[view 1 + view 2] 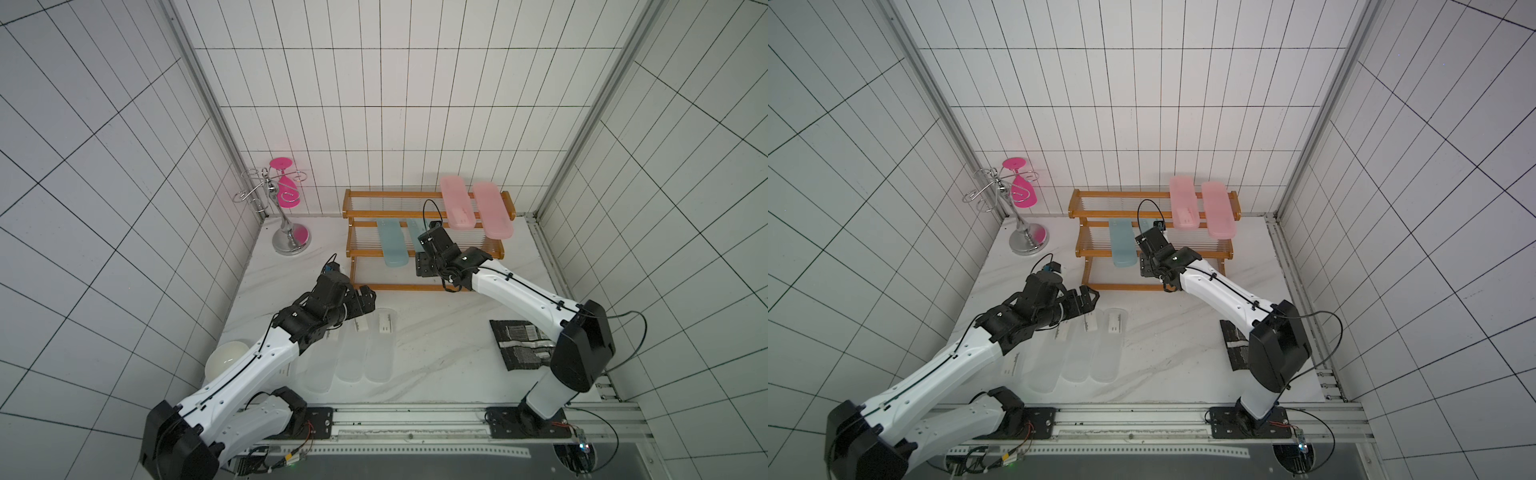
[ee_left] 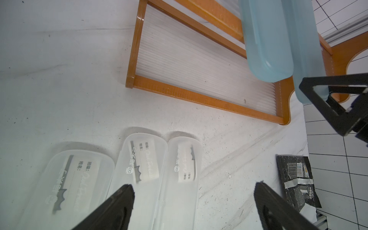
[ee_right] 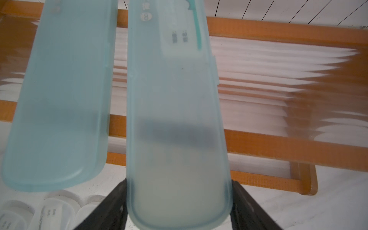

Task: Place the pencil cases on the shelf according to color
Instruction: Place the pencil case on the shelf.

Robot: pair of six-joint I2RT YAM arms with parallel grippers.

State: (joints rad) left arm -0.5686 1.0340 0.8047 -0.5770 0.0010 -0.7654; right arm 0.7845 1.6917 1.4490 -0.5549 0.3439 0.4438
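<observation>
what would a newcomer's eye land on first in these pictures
The pink pencil cases jutting off the right end of the shelf's top tier stand out first. Next, the right end effector is shut on a teal-blue pencil case at the middle tier, beside a second teal-blue case. A pink glass hangs upside down on the chrome wire stand in the far left corner.

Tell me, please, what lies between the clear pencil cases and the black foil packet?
Only bare marbled tabletop, from the rightmost clear case to the black packet; both top views show it.
</observation>
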